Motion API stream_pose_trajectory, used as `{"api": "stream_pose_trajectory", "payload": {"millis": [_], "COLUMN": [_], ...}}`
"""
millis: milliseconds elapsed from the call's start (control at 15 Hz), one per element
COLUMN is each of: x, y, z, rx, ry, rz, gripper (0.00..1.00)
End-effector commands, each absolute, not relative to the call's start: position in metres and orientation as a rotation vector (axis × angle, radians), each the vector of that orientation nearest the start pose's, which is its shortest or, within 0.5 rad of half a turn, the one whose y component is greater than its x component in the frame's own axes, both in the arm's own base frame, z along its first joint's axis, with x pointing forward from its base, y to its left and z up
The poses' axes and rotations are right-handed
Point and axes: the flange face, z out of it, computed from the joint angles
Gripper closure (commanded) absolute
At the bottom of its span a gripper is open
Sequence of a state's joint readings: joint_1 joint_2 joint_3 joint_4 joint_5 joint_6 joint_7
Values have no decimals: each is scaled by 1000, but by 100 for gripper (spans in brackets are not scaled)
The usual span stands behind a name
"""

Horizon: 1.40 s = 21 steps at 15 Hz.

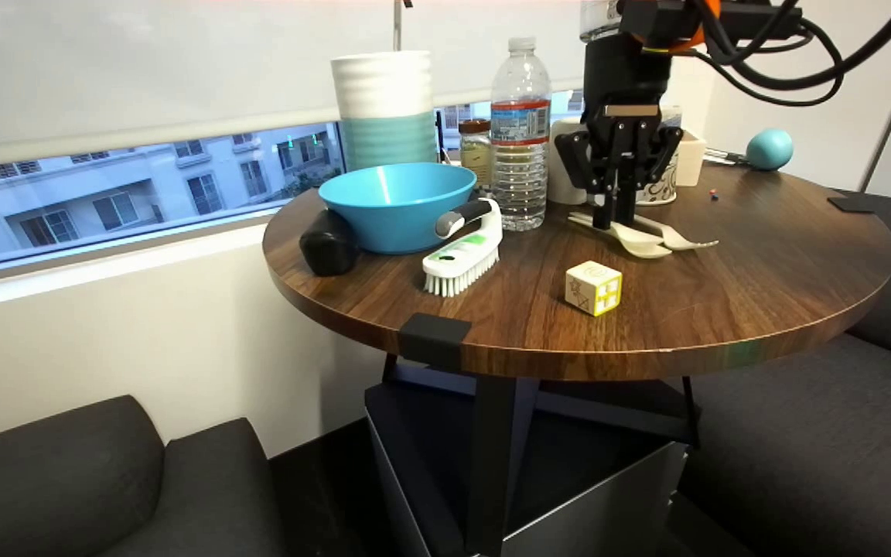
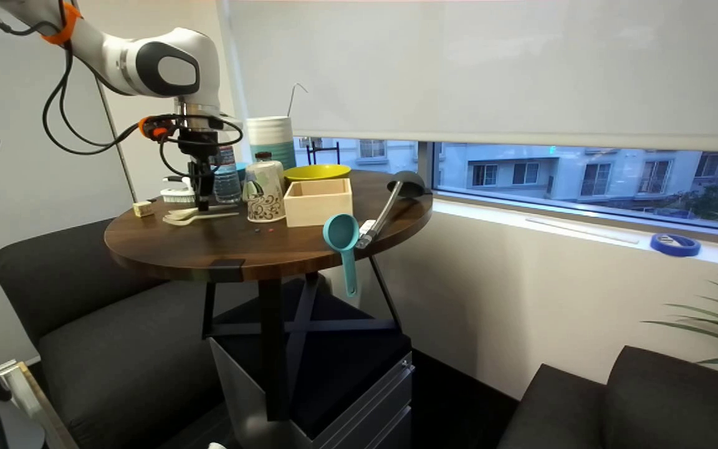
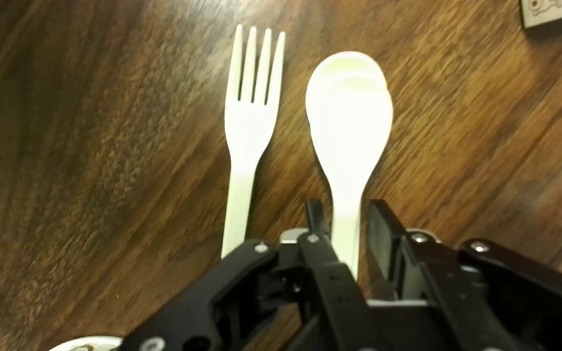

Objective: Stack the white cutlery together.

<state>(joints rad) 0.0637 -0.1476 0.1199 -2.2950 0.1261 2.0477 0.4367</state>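
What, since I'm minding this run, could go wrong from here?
The open gripper straddles the spoon at its thin handle, which might twist as the jaws close. The spoon's outline looks doubled: if two are nested there, they could slide apart when lifted. The fork lies close alongside, so a sideways slip might nudge it.

Clearance between the gripper (image 3: 347, 214) and the spoon (image 3: 351, 122) handle is narrow. A strip of bare bench (image 3: 288, 170) separates spoon from fork (image 3: 249, 131). The bottle (image 1: 521, 155) and patterned container (image 2: 265, 196) stand upright near the gripper, obstructing passage on their sides. Open bench extends past the fork tines.
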Motion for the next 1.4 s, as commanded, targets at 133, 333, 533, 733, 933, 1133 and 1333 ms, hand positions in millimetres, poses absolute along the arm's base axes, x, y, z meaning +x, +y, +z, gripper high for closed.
{"api": "stream_pose_trajectory", "payload": {"millis": [133, 333, 533, 733, 933, 1133, 1333], "x": [473, 472, 472, 472, 472, 472, 472], "y": [95, 85, 70, 56, 48, 44, 44], "z": [406, 407, 406, 402, 397, 398, 398], "rx": [-3052, -3063, -3070, -3076, -3067, -3057, -3050], "ry": [499, 544, 611, 690, 744, 768, 781], "rz": [171, 159, 150, 154, 169, 170, 172], "gripper": [25, 5, 0, 0, 25, 35, 20]}}
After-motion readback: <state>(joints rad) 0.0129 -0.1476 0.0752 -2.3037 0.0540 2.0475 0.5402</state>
